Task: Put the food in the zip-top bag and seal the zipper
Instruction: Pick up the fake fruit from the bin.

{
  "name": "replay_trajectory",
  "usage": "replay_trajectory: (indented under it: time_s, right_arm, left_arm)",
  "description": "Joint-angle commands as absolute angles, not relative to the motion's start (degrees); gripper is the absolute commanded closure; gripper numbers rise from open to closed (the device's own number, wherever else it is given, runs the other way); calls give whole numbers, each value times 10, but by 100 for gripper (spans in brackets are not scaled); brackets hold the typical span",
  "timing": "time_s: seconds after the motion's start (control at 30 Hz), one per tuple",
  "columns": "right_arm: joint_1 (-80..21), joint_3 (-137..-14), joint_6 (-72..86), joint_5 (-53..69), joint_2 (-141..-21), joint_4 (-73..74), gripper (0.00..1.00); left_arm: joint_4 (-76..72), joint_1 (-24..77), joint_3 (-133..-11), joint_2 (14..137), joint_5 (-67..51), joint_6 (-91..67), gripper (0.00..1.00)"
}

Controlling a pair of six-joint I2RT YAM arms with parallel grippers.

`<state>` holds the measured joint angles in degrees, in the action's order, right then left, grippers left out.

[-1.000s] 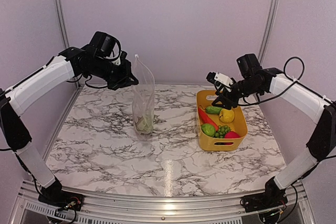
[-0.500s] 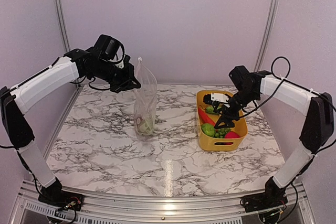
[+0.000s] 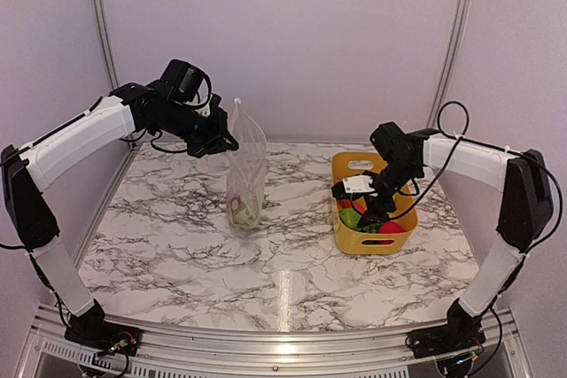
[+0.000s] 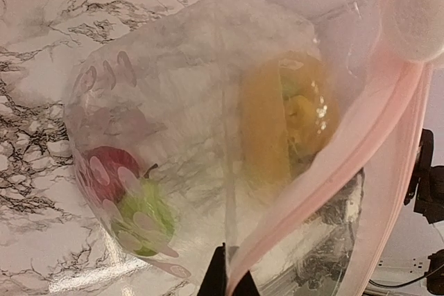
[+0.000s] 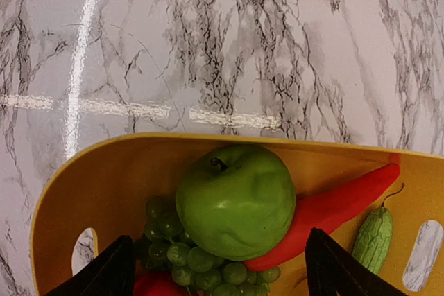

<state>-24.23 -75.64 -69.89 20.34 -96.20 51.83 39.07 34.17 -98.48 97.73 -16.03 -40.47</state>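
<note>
Overhead: left gripper (image 3: 215, 140) pinched shut on the mouth of the tall clear crinkly bag (image 3: 245, 174), centre frame; right gripper (image 3: 361, 207) gapes empty over the yellow plastic basket (image 3: 376, 248), right. Left wrist, clearer: small red apple (image 4: 104, 171) bagged, pale pink zipper strip (image 4: 361, 150) unsealed. Right wrist: glossy green apple (image 5: 236, 209), long red pepper (image 5: 333, 206), green grapes (image 5: 173, 237) waiting.

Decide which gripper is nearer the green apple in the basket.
Right. The right gripper hangs just above the apple, jaws open; the left gripper pinches the bag, well away.

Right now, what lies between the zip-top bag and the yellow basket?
Nothing: bare marble table separates zip-top bag from yellow basket, seen in the top view.
</note>
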Motion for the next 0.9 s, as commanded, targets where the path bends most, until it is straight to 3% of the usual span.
replay_trajectory:
  time_s: [0.0,0.87]
  right_arm:
    - [-257,-764,-712,190,-986,491,18]
    - [-261,-728,-695,167,-1033,412,14]
  left_arm:
    - [387,339,-974,980,-159,-398,100]
    - [378,339,-954,968,-158,-413,100]
